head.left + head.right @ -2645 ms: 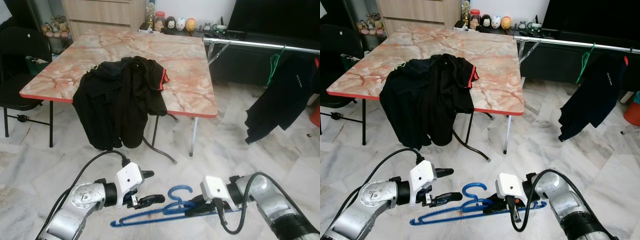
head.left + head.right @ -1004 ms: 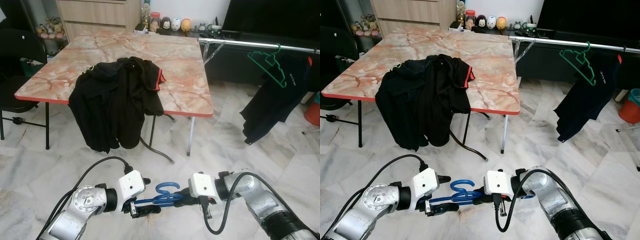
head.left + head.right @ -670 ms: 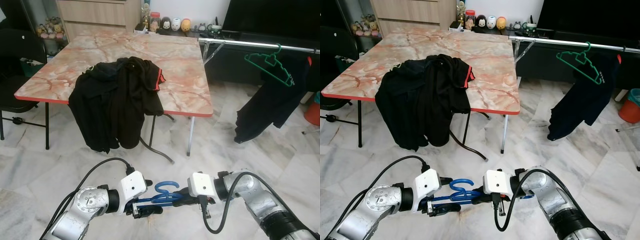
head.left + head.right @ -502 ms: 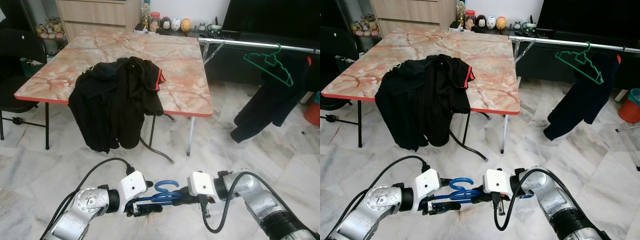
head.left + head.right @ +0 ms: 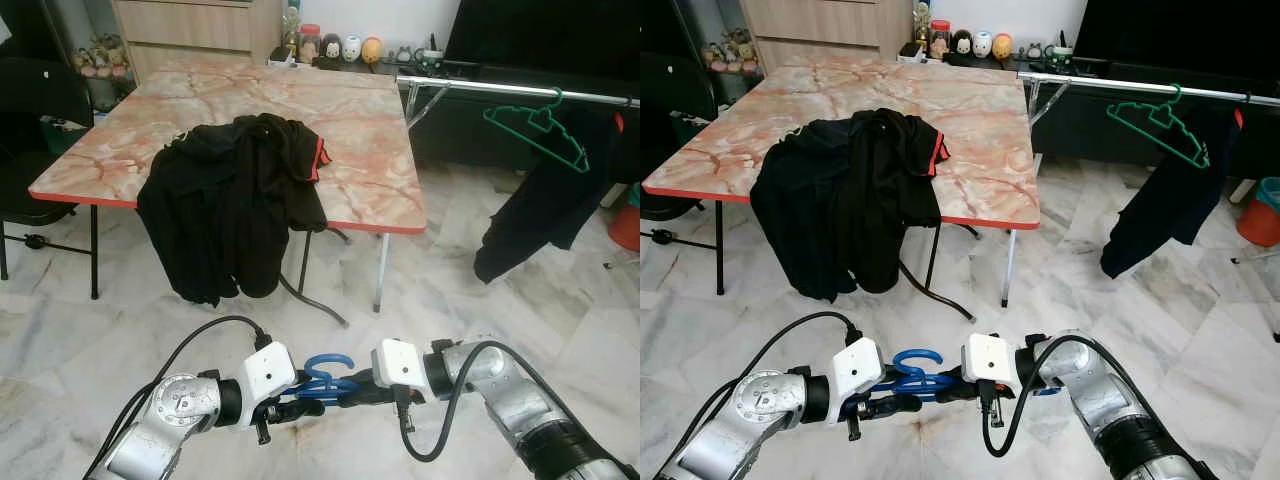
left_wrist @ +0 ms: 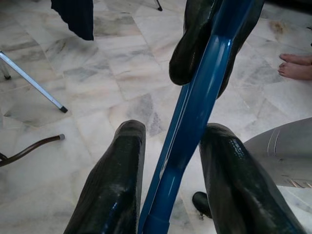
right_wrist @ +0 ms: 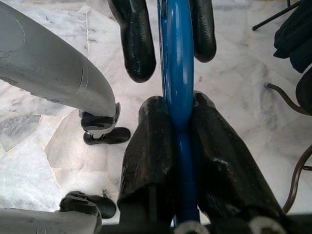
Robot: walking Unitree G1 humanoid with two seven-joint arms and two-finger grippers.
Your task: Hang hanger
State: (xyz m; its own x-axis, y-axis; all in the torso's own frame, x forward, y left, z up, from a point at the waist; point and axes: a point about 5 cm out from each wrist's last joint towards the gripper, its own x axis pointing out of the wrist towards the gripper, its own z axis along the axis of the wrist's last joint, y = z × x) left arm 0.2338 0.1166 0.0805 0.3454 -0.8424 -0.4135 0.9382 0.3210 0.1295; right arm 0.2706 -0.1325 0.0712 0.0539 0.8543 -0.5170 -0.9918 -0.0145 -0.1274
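Marble floor tiles (image 5: 560, 330) spread under both arms, and low over them the blue hanger (image 5: 322, 378) is held level between the two grippers, its hook curling up between the white wrist housings. From the right wrist view, the right gripper (image 7: 178, 122) is clamped on the hanger's blue bar, both black fingers pressed flat against its sides with no gap. The left gripper (image 6: 178, 151) straddles the same bar from the opposite end with its fingers (image 6: 117, 180) parted; the bar runs through the space between them, and whether either finger actually touches it cannot be told. The two grippers face each other, fingertips close together along the bar. Beyond them stands a pink marble-patterned table (image 5: 370, 150) with black clothes (image 5: 235, 200) draped over its near edge. To the right, a metal rail (image 5: 500, 88) carries a green hanger (image 5: 535, 125) and a dark garment (image 5: 540, 205). A person's bare feet (image 6: 295, 66) show in the left wrist view.
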